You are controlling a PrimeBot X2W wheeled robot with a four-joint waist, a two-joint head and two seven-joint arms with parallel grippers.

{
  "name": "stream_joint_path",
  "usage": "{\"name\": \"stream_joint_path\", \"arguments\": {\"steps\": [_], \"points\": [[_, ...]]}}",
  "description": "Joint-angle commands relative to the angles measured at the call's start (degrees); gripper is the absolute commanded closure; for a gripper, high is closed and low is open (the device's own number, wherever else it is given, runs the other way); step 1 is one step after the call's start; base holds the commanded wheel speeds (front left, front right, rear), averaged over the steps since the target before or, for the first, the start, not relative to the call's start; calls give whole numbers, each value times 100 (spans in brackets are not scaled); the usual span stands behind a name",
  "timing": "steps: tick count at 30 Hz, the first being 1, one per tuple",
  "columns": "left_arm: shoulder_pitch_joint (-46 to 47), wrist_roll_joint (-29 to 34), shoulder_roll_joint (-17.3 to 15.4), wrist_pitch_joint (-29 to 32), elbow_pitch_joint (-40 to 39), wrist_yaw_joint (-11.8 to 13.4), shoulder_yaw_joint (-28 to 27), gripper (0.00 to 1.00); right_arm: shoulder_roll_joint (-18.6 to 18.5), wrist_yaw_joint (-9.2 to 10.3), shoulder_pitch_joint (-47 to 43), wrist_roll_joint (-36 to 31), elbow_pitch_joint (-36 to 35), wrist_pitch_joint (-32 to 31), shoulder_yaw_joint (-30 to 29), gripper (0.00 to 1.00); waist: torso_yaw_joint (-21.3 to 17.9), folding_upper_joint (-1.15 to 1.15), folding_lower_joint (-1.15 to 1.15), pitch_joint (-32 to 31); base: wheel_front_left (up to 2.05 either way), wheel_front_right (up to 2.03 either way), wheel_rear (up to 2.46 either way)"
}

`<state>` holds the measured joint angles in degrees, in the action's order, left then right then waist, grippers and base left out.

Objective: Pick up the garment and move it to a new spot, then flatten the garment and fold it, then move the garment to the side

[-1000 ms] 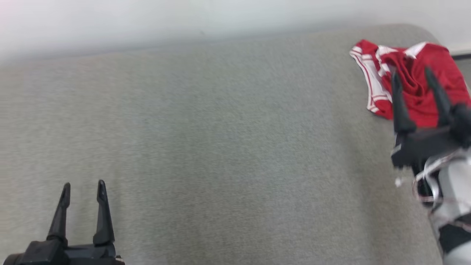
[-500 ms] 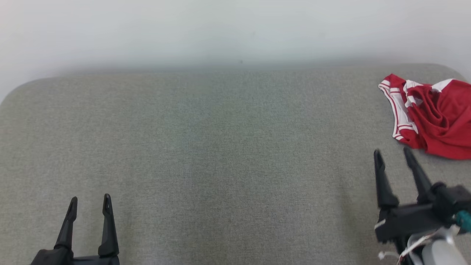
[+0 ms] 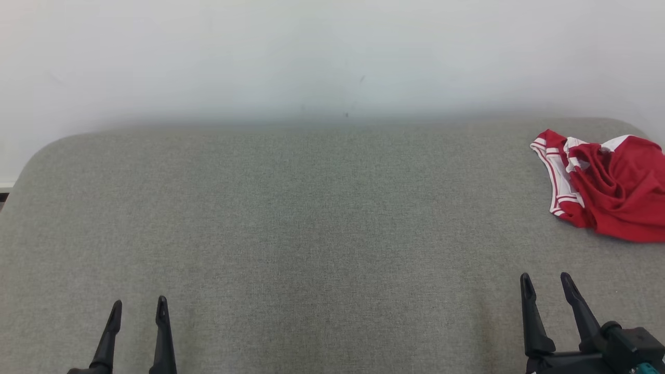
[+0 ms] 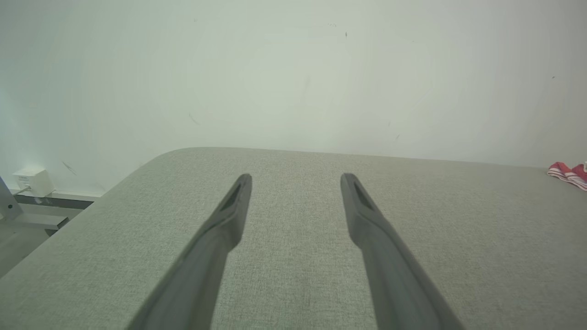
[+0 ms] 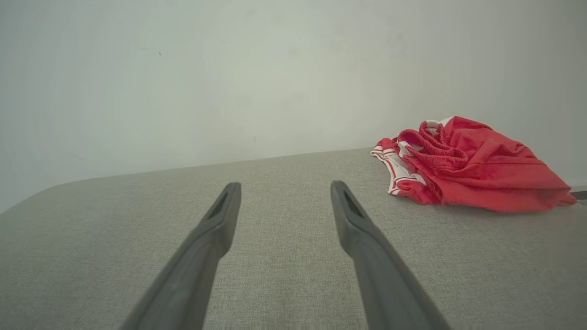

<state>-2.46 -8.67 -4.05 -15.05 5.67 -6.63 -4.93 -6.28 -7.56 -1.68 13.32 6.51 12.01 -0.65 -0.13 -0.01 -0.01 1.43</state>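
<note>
Crumpled garment (image 3: 618, 197) on grey pad (image 3: 311, 234) (wall (image 3: 332, 52) behind)

Bright, even light; faint soft shadows; sharp focus; wrist-view corners darker.

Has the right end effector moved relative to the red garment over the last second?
Yes. The right end effector has withdrawn down the head view, clear of the red garment.

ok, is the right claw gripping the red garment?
No, the right claw stands open and empty, and the red garment lies crumpled ahead and to one side, clear of its fingers.
</note>
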Motion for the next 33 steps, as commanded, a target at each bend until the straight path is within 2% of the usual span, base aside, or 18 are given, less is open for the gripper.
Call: {"name": "stream_joint_path", "arguments": {"steps": [1,12,13,19,33], "points": [[-109,1,24,-15,29,-32,13,0,46,15,-120,-45,-70,-21,-37,0,-18,1,1,-61,0,0,0],[-192,34,32,-15,135,-53,61,0,143,15,-344,-70,-185,-120,-111,0,-61,1,1,-177,0,0,0],[-117,1,16,0,130,-44,65,100,129,0,-303,-33,-169,-113,-98,100,-61,0,1,-178,0,0,0],[-163,-104,45,43,423,-44,65,100,158,0,-377,50,111,-158,-75,100,-61,1,1,-181,0,0,0],[31,-1543,56,417,495,-52,17,100,179,1,-166,1431,216,-443,-154,100,-54,1,1,-175,0,0,0]]}}
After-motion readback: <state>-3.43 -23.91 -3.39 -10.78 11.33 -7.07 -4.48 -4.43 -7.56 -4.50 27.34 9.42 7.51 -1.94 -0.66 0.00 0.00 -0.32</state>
